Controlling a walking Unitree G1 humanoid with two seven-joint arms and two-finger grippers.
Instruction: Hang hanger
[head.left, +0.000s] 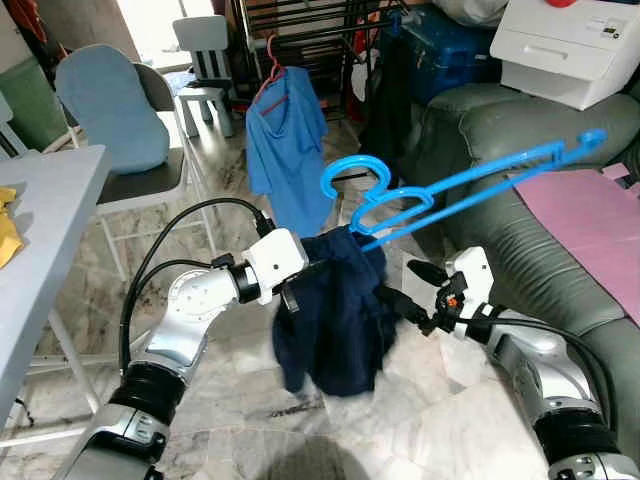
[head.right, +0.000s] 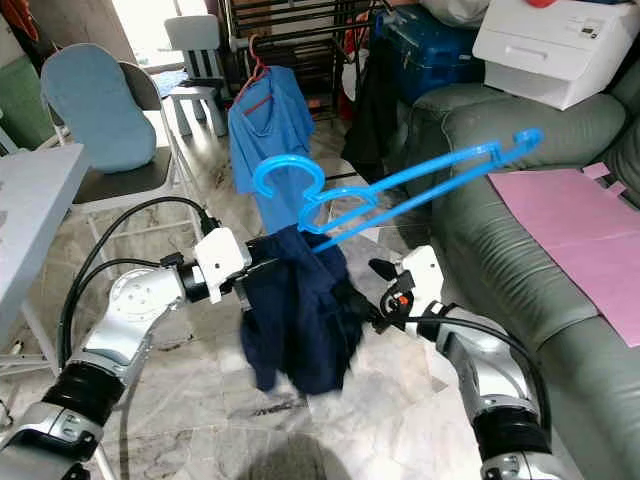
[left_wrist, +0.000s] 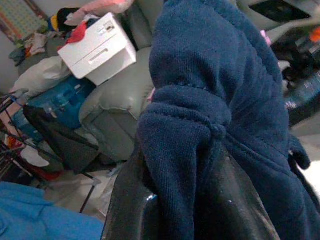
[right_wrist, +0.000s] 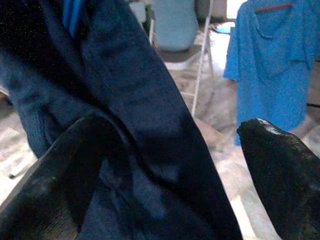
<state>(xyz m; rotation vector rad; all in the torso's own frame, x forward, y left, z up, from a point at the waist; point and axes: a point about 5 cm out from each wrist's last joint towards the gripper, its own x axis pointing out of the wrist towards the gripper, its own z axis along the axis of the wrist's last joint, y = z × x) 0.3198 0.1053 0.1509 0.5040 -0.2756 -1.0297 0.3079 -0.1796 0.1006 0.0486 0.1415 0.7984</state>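
Dark navy knitted garment (head.left: 335, 320) hangs bunched from the left tool (head.left: 296, 270), whose fingers are closed on its upper fold. Just above it tilts the bright blue plastic hanger (head.left: 450, 190). The right tool (head.left: 405, 292), fingers spread apart, touches the cloth's other side.

left claw (head.left: 300, 290) clamped, right claw (head.left: 410, 290) spread

Bright blue hanger (head.left: 470, 182), navy blue cloth (head.left: 335, 315) bunched under it. Lighter blue shirt (head.left: 288, 140) on a red hanger (head.left: 271, 62) behind. Grey-green sofa (head.left: 520, 240) with a pink sheet (head.left: 600, 215), pale marbled floor (head.left: 230, 400), black pincer fingers (right_wrist: 280, 170).
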